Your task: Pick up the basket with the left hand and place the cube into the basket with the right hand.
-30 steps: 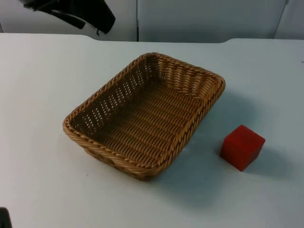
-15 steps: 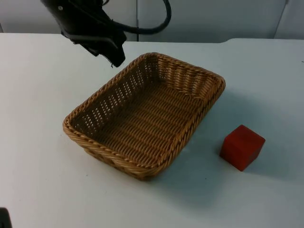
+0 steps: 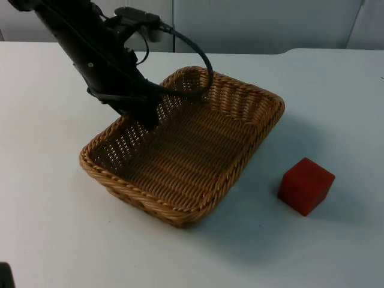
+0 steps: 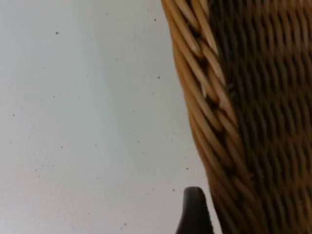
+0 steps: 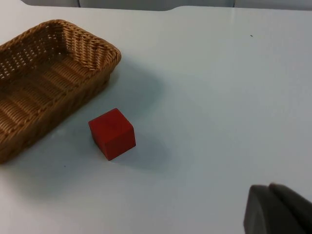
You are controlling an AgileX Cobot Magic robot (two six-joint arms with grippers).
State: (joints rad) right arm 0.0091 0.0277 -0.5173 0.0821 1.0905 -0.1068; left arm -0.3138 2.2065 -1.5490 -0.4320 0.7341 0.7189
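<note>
A woven wicker basket (image 3: 247, 146) lies on the white table left of centre, with nothing in it. My left gripper (image 3: 147, 117) is down at the basket's far-left rim, open. In the left wrist view one black fingertip (image 4: 194, 212) stands just outside the braided rim (image 4: 204, 97), not touching it. The red cube (image 3: 306, 186) sits on the table to the right of the basket, apart from it. The right wrist view shows the cube (image 5: 112, 134) beside the basket (image 5: 112, 51), with my right gripper (image 5: 273, 212) well back from both, shut and holding nothing. The right arm waits.
The grey partition wall (image 3: 258, 24) closes off the table at the back. Bare white table top (image 3: 54, 216) lies in front of and to the left of the basket, and more lies beyond the cube.
The left arm has come down from the upper left corner and forward, ending at the basket's far-left rim. Basket and cube have not moved.
</note>
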